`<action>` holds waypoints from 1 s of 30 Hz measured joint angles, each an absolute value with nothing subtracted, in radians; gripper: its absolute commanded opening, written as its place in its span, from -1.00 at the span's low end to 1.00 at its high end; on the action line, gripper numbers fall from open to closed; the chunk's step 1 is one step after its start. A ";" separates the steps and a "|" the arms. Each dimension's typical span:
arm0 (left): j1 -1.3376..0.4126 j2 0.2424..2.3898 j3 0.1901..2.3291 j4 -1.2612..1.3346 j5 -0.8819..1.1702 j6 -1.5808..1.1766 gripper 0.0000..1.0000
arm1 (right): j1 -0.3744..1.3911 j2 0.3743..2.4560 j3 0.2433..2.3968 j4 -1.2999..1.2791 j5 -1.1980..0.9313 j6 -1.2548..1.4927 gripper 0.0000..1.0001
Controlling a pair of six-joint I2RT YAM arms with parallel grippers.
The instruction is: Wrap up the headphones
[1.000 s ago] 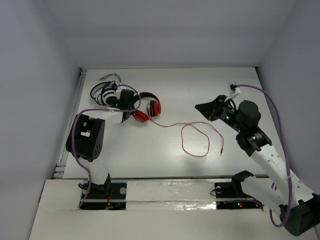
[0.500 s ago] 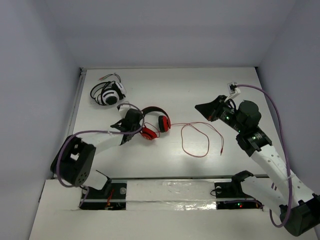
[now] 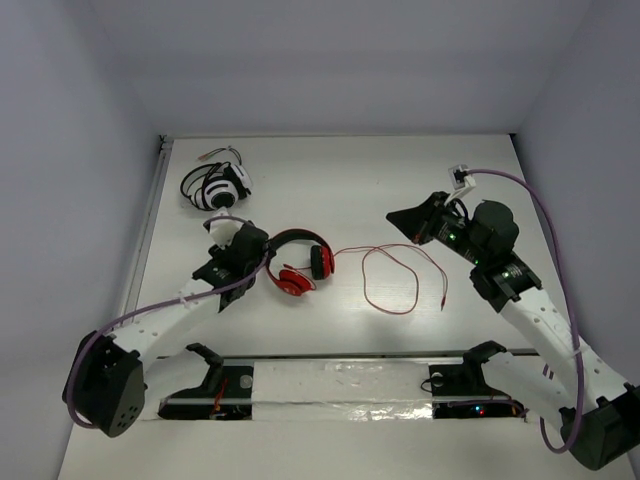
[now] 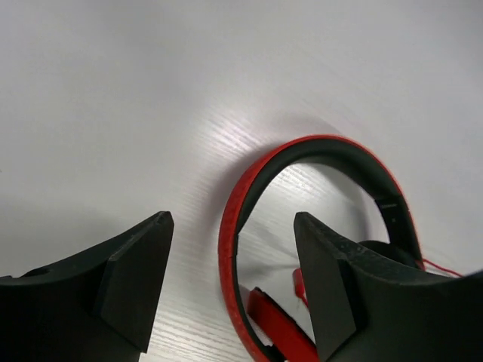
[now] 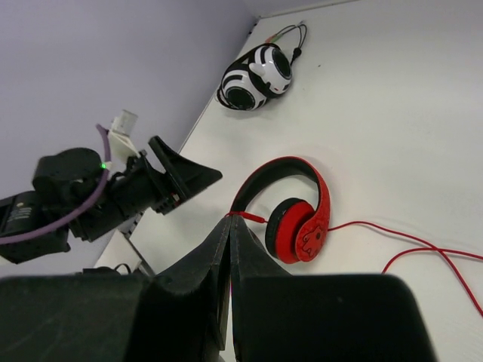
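Top external view: the red headphones [image 3: 294, 282] lie flat on the white table [image 3: 400, 170], left of centre, headband arching toward the far side, both earcups toward the near edge, and the thin red cable [image 3: 364, 285] trailing right into a loose loop. The left gripper [image 3: 260, 250] sits just beside the headband with its jaws parted; the left wrist view shows the band passing between the spread fingers [image 4: 136, 264], with no pad clearly pressing on it, so the set looks let go. The right gripper [image 3: 405, 215] hovers well apart over the right half of the table, clenched on nothing. A black-and-white pair [image 3: 215, 186] rests at the far left corner, out of the job. The set is probably light and rigid in band and cups, sliding easily on the smooth top, while the cable is limp, springy and apt to snag. The likeliest holds are the headband for steadying and the cable near its free end for winding. A second earlier the left gripper was nearly shut and lower down by the red set's headband; the red set has since come toward the middle of the table, and the jaws have opened. The right arm and the cable loop have barely changed.
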State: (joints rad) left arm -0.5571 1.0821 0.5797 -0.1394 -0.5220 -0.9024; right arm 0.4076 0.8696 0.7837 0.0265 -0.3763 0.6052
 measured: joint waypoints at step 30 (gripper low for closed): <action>-0.411 1.709 1.113 -0.330 0.048 -0.018 0.29 | 0.413 0.804 0.770 0.027 -0.389 0.607 -0.40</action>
State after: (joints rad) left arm -0.4107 1.7092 1.1133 -0.3298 0.0479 -0.0181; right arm 0.4133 0.8036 0.7700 0.0273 -0.3889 0.6071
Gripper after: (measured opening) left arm 0.647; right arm 0.298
